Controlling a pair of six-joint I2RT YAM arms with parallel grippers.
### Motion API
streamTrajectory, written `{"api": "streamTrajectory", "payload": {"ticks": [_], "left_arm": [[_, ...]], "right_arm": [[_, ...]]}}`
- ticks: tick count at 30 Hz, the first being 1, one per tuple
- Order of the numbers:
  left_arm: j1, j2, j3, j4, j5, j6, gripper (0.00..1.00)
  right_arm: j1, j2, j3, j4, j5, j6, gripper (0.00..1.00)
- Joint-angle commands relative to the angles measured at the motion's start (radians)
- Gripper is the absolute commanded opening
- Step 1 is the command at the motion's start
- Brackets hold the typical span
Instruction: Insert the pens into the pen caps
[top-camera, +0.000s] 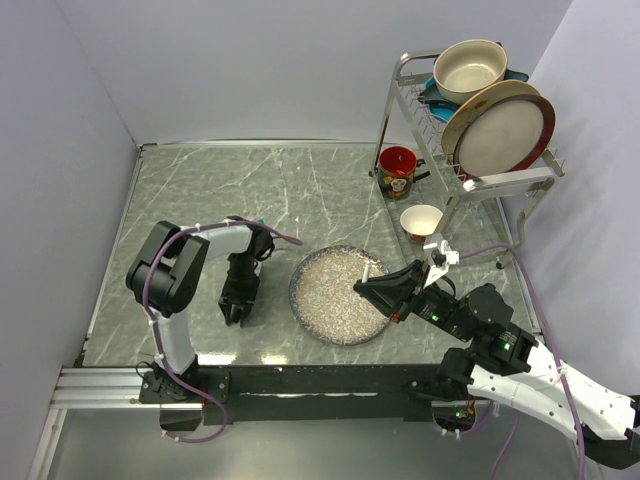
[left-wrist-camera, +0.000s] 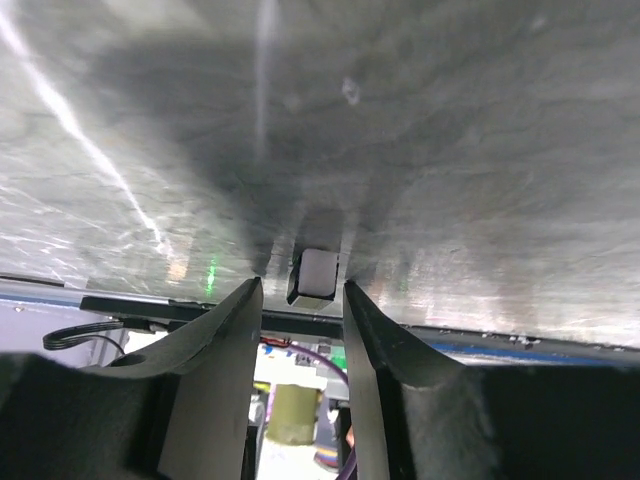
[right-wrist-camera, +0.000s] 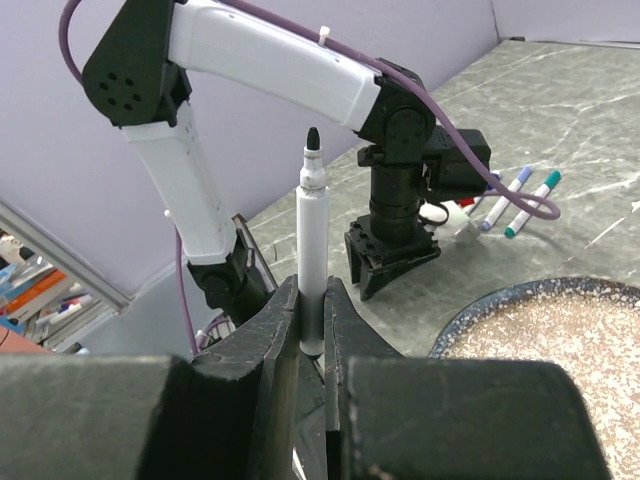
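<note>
Clamping an uncapped pen (right-wrist-camera: 311, 230) firmly in the right end effector (right-wrist-camera: 312, 288), with the black nib pointing straight up above the fingertips, presumably for leaving the writing end free and lined up for pushing into a cap. Hovering the left end effector (left-wrist-camera: 300, 287) nose-down at the bench (left-wrist-camera: 450, 150), with jaws apart and straddling a small cap (left-wrist-camera: 315, 275), apparently not pinching it yet; probably bracketing it for a squeeze from both sides. Leaving several capped pens (right-wrist-camera: 520, 195) lying just beyond the left end effector, and the speckled plate (right-wrist-camera: 570, 340) just beside the right end effector.
</note>
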Motion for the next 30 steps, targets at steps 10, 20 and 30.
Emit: {"api": "streamTrajectory", "payload": {"ticks": [10, 20, 30], "left_arm": [[0.0, 0.052, 0.083, 0.128, -0.059, 0.018, 0.45], [-0.001, 0.055, 0.089, 0.129, -0.042, 0.034, 0.4], [-0.001, 0.081, 0.086, 0.108, -0.043, 0.014, 0.34]], "right_arm": [[0.005, 0.035, 0.034, 0.04, -0.01, 0.007, 0.0], [0.005, 0.046, 0.039, 0.042, -0.007, -0.002, 0.0], [0.005, 0.034, 0.039, 0.031, 0.007, -0.006, 0.0]]}}
